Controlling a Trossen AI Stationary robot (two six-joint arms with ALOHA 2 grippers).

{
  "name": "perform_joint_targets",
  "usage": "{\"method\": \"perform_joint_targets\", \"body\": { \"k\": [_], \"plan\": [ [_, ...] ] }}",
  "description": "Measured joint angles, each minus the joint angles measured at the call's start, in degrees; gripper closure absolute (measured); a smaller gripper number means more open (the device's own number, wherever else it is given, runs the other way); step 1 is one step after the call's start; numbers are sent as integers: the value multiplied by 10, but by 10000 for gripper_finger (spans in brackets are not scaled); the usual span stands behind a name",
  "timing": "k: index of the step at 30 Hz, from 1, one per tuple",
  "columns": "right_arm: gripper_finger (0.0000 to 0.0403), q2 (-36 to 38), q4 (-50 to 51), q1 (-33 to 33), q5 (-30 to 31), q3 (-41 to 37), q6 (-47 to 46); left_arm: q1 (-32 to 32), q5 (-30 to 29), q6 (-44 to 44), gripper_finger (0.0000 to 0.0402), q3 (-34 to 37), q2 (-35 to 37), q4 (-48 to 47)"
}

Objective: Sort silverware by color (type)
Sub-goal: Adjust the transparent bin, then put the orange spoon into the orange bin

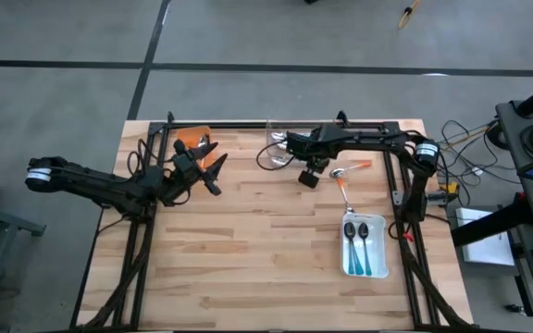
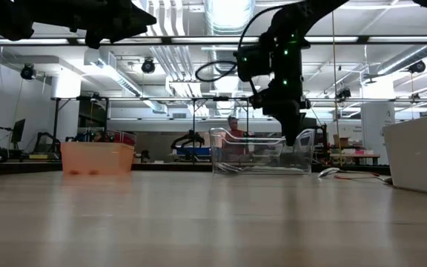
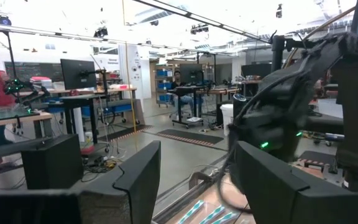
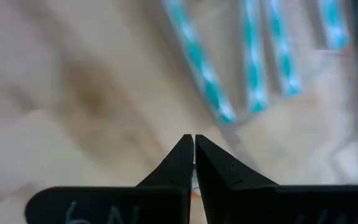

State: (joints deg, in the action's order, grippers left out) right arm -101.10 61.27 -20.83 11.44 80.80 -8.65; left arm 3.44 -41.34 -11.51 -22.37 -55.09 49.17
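Two orange-handled spoons [image 1: 344, 180] lie on the bare wood right of centre. Two teal-handled spoons [image 1: 359, 242] lie in a white tray [image 1: 378, 270] near the right edge. Blurred teal-striped handles [image 4: 253, 62] show just beyond my right gripper [image 4: 193, 146], which is shut, points down and hangs above the table [image 1: 308, 178] next to the clear tray [image 2: 258, 152]. That tray holds some silverware. My left gripper [image 1: 218, 171] waits open in the air at the left, beside the orange tray [image 1: 192, 139], with nothing between its fingers [image 3: 135, 180].
The orange tray stands at the back left and the clear tray at the back centre, partly under my right arm. A black frame [image 1: 248, 124] runs along the table's far and side edges. Bare wood [image 1: 248, 250] spans the near half. People stand in the room behind.
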Motion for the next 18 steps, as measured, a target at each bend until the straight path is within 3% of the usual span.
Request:
{"method": "perform_joint_targets", "body": {
  "k": [10, 18],
  "plan": [
    [394, 92, 25, 67, -58, -18, -102, 0, 0, 33, 213, 0, 0, -9],
    [394, 192, 28, 88, -101, -77, -174, 2, 17, 96, 213, 0, -1, -30]
  ]
}}
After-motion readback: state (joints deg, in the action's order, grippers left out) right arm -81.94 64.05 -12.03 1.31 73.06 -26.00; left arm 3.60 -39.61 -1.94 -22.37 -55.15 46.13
